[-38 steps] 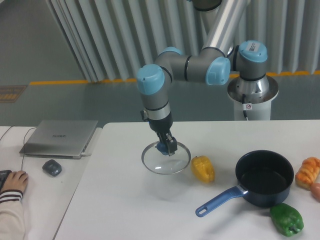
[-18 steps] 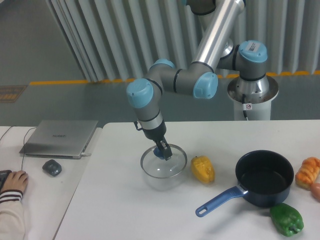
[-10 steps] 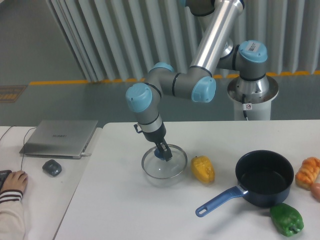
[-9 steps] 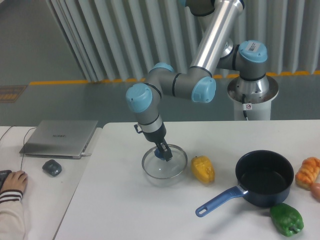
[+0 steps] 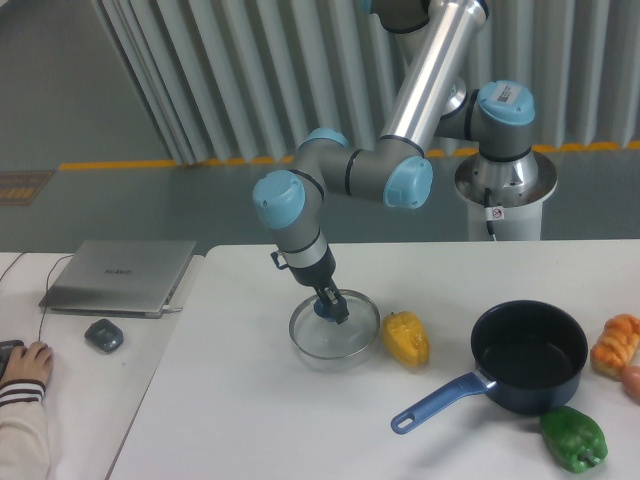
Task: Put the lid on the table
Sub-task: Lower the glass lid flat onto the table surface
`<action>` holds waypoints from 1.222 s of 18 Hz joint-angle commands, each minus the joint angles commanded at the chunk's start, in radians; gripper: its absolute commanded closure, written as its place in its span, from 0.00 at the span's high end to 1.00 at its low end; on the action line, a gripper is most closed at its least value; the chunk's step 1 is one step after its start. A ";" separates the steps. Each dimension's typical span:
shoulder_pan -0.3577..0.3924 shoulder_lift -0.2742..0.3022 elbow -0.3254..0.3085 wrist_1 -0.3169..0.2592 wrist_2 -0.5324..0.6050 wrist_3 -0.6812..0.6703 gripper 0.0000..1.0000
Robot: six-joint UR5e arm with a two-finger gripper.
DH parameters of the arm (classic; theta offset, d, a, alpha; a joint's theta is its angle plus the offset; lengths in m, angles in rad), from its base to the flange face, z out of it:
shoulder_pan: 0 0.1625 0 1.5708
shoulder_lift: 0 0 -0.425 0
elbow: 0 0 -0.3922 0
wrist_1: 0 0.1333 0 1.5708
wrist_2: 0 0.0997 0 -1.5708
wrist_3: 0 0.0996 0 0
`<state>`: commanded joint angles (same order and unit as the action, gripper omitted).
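The lid (image 5: pixel 335 331) is held by its blue knob (image 5: pixel 323 309) in the gripper (image 5: pixel 332 308), whose two fingers are closed around the knob. The lid is seen low over the table (image 5: pixel 260 420), near the middle of its back half; its glass disc is slightly tilted, and it cannot be told whether its rim already touches the tabletop. The arm (image 5: pixel 345 180) is bent down to it from the base (image 5: pixel 504 190) at the back right.

Just to the right of the lid a yellow pepper (image 5: pixel 405 338) is lying on the table, near the rim but apart from it. Further right the pot (image 5: pixel 528 357) is placed, open at the top, with its blue handle (image 5: pixel 436 402) pointing to the front left. A green pepper (image 5: pixel 574 438) is found in front of the pot, close to the table's front edge, and an orange item (image 5: pixel 615 342) is seen at the right border, partly cut off.

On the smaller desk at the left a closed laptop (image 5: pixel 120 275) and a mouse (image 5: pixel 104 335) are placed, and a person's hand (image 5: pixel 25 364) is resting at the left edge.
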<state>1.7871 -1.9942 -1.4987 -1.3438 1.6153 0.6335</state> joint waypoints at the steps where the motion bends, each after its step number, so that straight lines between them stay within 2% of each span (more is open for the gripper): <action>1: 0.000 0.002 0.000 0.002 0.000 0.000 0.53; 5: -0.003 0.000 -0.005 0.002 0.041 -0.003 0.53; 22: -0.018 -0.023 -0.005 0.000 0.043 -0.021 0.53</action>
<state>1.7687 -2.0172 -1.5033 -1.3438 1.6582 0.6121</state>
